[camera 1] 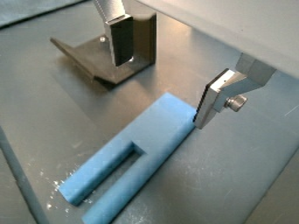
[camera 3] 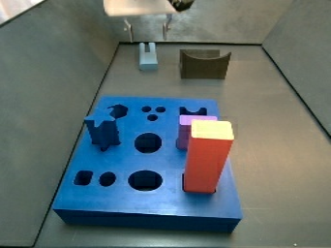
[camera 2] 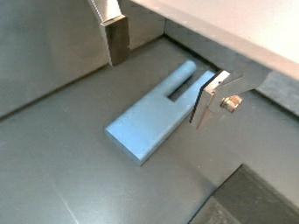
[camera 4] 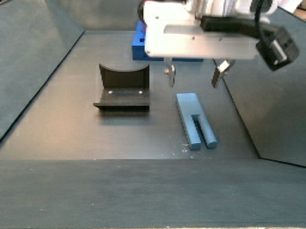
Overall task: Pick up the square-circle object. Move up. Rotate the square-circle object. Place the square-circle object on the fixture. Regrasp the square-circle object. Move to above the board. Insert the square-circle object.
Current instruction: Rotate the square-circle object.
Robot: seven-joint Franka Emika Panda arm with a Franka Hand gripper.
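The square-circle object (camera 4: 195,119) is a pale grey-blue bar with a slot along it, and it lies flat on the dark floor. It shows in both wrist views (camera 1: 128,162) (camera 2: 158,114) and small at the back of a side view (camera 3: 149,56). My gripper (camera 4: 191,72) hangs open over the bar's end, with nothing between its fingers (camera 1: 214,101) (camera 2: 117,39). The dark fixture (camera 4: 122,88) (camera 1: 111,52) (camera 3: 202,63) stands on the floor beside the bar, apart from it. The bright-blue board (camera 3: 195,205) lies further off.
On the board stand a tall red-orange block (camera 3: 207,155), a dark blue notched peg (camera 3: 104,131) and a small purple piece (camera 3: 192,124). Grey walls close in the floor on all sides.
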